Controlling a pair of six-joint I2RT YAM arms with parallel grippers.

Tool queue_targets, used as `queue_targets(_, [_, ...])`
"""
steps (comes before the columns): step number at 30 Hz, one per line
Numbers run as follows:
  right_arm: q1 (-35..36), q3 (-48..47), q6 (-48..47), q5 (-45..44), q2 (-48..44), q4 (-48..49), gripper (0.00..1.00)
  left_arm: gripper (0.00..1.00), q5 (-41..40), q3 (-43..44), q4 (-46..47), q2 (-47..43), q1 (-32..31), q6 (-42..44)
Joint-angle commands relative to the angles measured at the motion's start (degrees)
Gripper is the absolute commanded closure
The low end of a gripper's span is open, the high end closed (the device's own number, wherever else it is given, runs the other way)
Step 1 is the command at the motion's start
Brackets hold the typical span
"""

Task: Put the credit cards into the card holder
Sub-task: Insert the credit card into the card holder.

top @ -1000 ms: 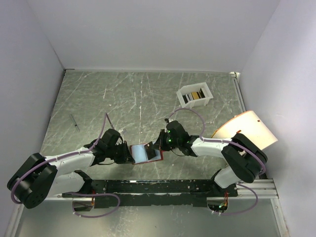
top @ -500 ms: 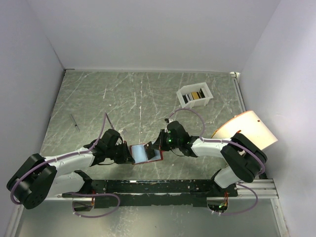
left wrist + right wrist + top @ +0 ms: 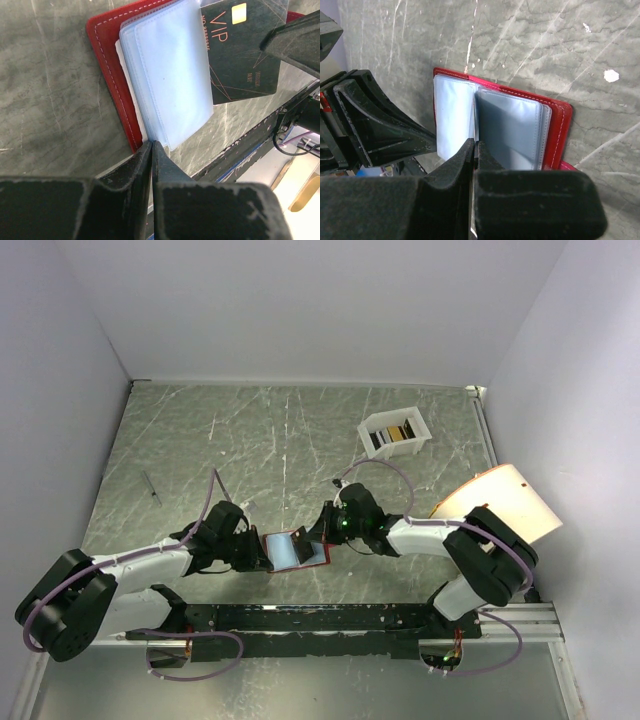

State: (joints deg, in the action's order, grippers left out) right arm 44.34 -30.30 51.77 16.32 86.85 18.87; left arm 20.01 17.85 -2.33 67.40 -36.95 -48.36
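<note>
Jaws pinched, right gripper (image 3: 474, 145) holds 1 flat, glossy dark card (image 3: 242, 50).

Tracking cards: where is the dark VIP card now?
The dark VIP card lies upper right in the left wrist view, its left edge at the pockets of the card holder, beside the right gripper.

Robot laboratory cell: plain white walls (image 3: 300, 310), marbled table (image 3: 250, 440), two cabled arms (image 3: 140, 565) bolted to a rail (image 3: 320, 618).
</note>
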Motion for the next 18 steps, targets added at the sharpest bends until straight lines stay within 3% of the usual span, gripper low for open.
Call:
queue_targets(1, [-0.53, 1.16, 1.47, 3.41, 0.62, 1.35, 1.0, 0.83, -2.7, 0.09, -1.13, 0.44, 0.26, 0.8])
queue_targets(9, [-0.65, 3.05, 7.38, 7.04, 1.37, 6.74, 1.0, 0.83, -3.86, 0.82, -2.95, -0.24, 0.21, 1.1])
queue_targets(18, [-0.79, 3.6, 6.09, 4.21, 1.97, 7.48, 1.0, 0.83, -3.75, 0.61, -2.9, -0.25, 0.29, 0.94])
